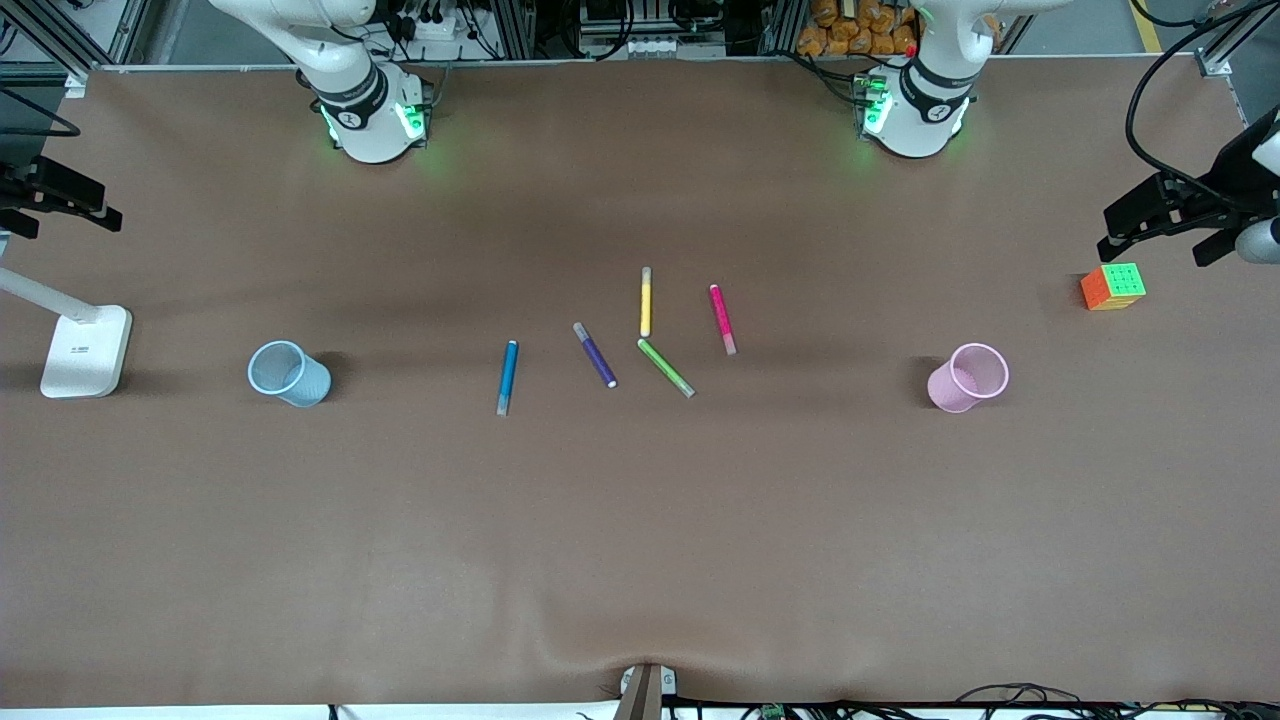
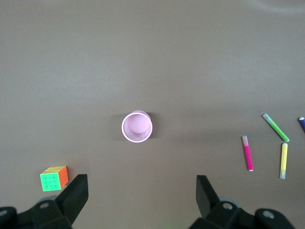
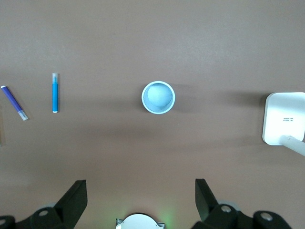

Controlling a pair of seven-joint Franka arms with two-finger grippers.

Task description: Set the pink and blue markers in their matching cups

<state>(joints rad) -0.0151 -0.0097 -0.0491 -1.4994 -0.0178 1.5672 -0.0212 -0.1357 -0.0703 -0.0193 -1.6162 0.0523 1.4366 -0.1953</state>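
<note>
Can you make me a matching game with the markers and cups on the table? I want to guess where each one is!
Things:
1. blue marker
2. pink marker
3. blue cup
4. pink cup

Places:
A. standing toward the left arm's end of the table, near the colourful cube
B. lying beside the yellow marker
C. standing toward the right arm's end, near the white lamp base
D. lying between the blue cup and the purple marker

Pairs: 1-D, 2-B, 3-C, 4-A
</note>
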